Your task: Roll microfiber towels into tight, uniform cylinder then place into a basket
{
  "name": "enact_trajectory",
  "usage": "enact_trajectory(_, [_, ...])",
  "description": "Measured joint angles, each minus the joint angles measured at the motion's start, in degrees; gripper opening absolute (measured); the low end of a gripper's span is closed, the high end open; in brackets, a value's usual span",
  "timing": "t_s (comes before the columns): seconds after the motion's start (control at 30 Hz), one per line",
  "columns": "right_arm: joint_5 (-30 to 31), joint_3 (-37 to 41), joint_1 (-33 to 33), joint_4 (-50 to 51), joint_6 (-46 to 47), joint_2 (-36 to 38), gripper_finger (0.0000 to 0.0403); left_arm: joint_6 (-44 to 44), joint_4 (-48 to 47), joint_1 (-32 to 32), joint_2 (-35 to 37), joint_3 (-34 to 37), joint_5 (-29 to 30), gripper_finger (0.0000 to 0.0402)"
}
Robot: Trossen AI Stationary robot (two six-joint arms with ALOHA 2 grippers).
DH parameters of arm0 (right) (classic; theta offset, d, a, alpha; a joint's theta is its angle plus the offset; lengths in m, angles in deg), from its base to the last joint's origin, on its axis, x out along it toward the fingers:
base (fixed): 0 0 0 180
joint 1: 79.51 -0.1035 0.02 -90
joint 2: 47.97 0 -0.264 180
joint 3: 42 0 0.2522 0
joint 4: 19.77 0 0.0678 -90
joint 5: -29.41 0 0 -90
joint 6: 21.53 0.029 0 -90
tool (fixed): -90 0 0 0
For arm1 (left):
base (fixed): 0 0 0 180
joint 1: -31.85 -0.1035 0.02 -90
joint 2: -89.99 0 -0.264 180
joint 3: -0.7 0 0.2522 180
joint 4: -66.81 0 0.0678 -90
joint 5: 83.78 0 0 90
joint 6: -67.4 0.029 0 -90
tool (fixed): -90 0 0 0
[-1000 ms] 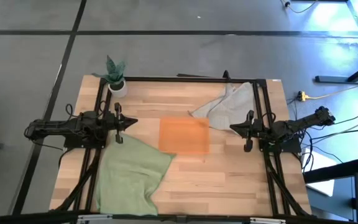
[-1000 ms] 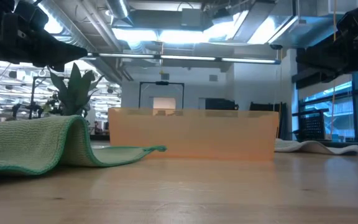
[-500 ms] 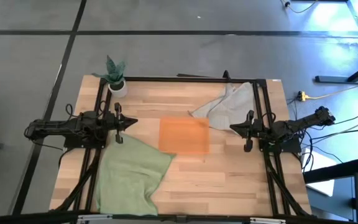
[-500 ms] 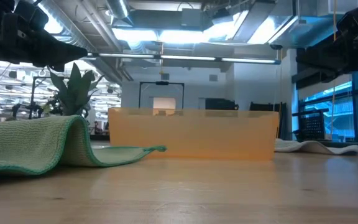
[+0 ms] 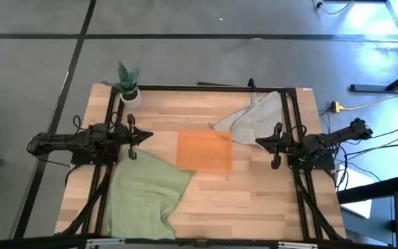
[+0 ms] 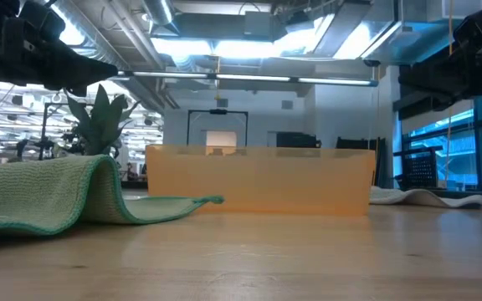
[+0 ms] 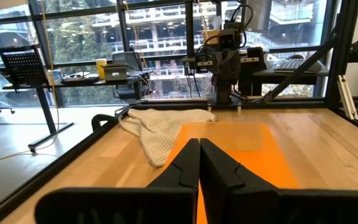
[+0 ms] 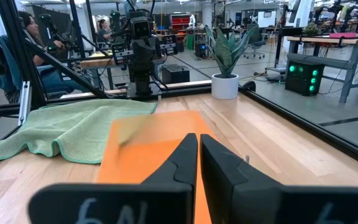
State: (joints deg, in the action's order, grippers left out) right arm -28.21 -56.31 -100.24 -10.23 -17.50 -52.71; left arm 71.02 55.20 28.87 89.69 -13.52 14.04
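Both pincers, left (image 5: 146,136) and right (image 5: 260,143), closed and empty; rumpled green microfiber towel (image 5: 146,192) (unrolled) risks loose, uneven rolling beside translucent orange basket (image 5: 204,151)

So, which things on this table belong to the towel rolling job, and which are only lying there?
For the job:
- green towel, rumpled, unrolled
- grey towel, crumpled, unrolled
- orange basket, mid-table, no towel in it
- left gripper and right gripper, jaws shut, either side of the basket

Just lying about:
- potted plant, at the far left corner
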Motion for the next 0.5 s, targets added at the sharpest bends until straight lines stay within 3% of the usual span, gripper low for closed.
enact_trajectory(0.2, [0.0, 0.0, 0.0, 0.0, 0.0, 0.0, 0.0022, 0.0, 0.2, 0.0, 0.0, 0.0, 0.0, 0.0000])
enact_trajectory(0.37, [0.0, 0.0, 0.0, 0.0, 0.0, 0.0, 0.0022, 2.0, 6.0, 0.0, 0.0, -0.9, -0.3, 0.0000])
enact_trajectory(0.5, [0.0, 0.0, 0.0, 0.0, 0.0, 0.0, 0.0022, 7.8, 6.2, 0.0, -0.3, -4.9, -5.3, 0.0000])
